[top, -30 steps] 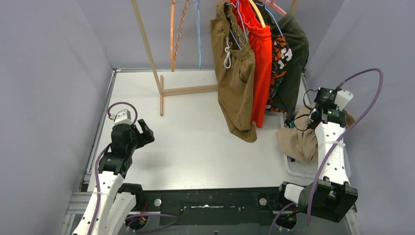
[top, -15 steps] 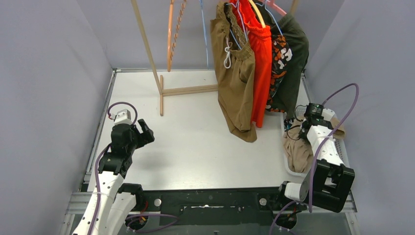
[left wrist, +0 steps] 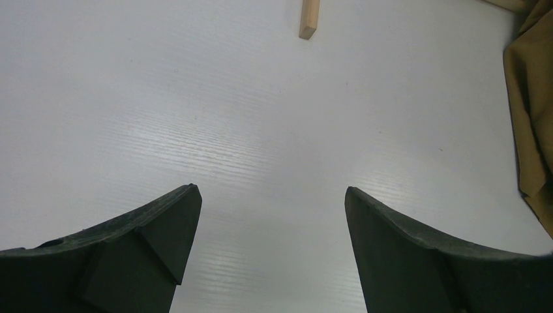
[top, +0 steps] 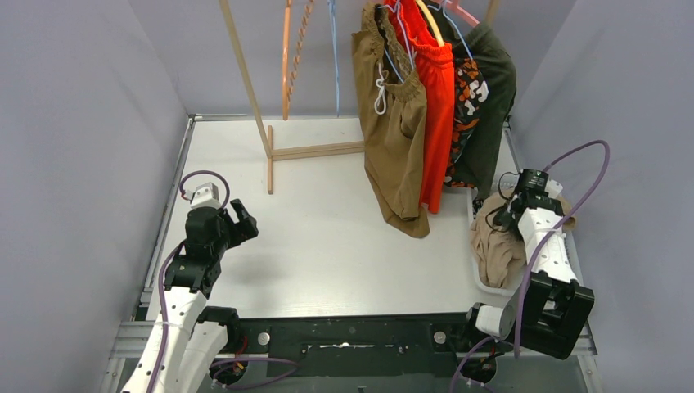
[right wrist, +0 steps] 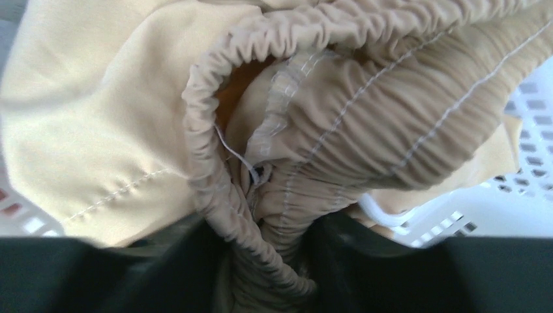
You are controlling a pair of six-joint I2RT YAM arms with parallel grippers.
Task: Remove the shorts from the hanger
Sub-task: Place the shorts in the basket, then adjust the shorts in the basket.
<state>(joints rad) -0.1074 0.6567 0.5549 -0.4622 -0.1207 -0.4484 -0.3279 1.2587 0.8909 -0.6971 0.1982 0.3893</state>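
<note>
Now the right gripper point(right wrist: 264, 261) is sitting low over the basket point(top: 484, 283), having dropped from higher above it a second ago. The beige shorts point(top: 494, 246) are bunching up inside the basket instead of dangling from the arm. Their elastic waistband is lying between the jaws; gripped or already let go, cannot tell. Reading it as: this pair is off its hanger and being deposited. The left gripper point(left wrist: 270, 215) is idling far left of the basket, jaws wide apart, empty, unmoved. Just behind the basket more are still hanging: brown shorts point(top: 394, 139), orange-red shorts point(top: 439, 106), camouflage shorts point(top: 467, 97), dark green shorts point(top: 493, 90).
</note>
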